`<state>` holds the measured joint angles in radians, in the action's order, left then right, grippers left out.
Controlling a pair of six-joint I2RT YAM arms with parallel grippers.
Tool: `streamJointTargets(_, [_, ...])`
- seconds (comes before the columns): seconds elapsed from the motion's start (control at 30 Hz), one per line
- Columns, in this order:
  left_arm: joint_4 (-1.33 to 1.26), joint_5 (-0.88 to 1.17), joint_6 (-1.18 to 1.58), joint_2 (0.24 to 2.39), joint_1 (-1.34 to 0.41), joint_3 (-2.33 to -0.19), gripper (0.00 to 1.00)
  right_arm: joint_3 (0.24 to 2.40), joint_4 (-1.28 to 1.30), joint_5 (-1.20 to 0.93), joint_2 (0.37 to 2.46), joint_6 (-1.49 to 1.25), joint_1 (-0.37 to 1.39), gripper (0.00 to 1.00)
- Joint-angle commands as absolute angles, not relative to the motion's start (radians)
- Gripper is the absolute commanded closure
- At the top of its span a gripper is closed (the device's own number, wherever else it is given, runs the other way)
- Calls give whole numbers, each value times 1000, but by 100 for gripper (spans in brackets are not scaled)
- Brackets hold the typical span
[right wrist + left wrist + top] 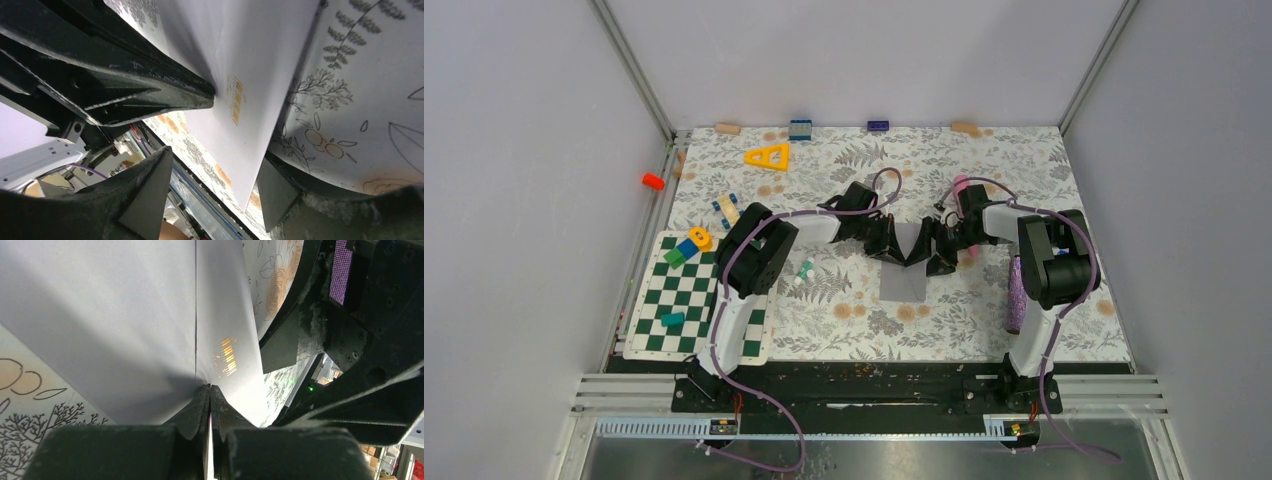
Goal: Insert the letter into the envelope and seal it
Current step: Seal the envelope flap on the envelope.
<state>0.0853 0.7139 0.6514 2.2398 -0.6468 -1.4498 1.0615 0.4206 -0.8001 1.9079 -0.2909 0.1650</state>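
Observation:
The grey envelope (pixel 906 282) lies mid-table on the floral cloth, its upper part lifted between both grippers. My left gripper (pixel 892 243) is shut on an edge of the grey paper (pixel 125 315), jaws pressed together at the fold (pixel 210 388). My right gripper (pixel 940 250) faces it from the right. Its jaws stand open (pixel 215 159), with a corner of the envelope (pixel 250 75) hanging between the fingertips, apart from both. Gold print (pixel 236 100) marks the paper. The letter shows in no view.
A green-and-white chessboard mat (pixel 656 322) with small blocks lies at the left. A yellow triangle (pixel 767 155) and bricks sit at the back. A purple bristly stick (pixel 1016 292) lies by the right arm. A small white-green piece (pixel 804 268) lies left of the envelope.

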Motion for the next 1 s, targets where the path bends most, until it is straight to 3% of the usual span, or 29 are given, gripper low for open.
streamJointTargets(0.0, [138, 661, 621, 2242, -667, -1399, 100, 1040, 249, -838, 1876, -368, 155, 34])
streamJointTargets(0.23, [95, 691, 649, 2230, -661, -1377, 100, 1014, 173, -847, 1877, -415, 148, 41])
streamJointTargets(0.33, [57, 714, 672, 2220, -653, -1359, 100, 1012, 150, -861, 1882, -429, 146, 50])
streamJointTargets(0.43, [11, 737, 692, 2203, -640, -1338, 100, 1012, 127, -880, 1890, -446, 146, 66])
streamJointTargets(0.73, [-145, 809, 770, 2172, -618, -1279, 100, 1010, 101, -898, 1910, -472, 146, 68])
streamJointTargets(0.83, [-194, 832, 798, 2166, -614, -1265, 100, 1009, 101, -903, 1915, -469, 147, 97])
streamJointTargets(0.97, [-249, 862, 830, 2142, -606, -1254, 100, 1004, 101, -887, 1898, -456, 148, 100])
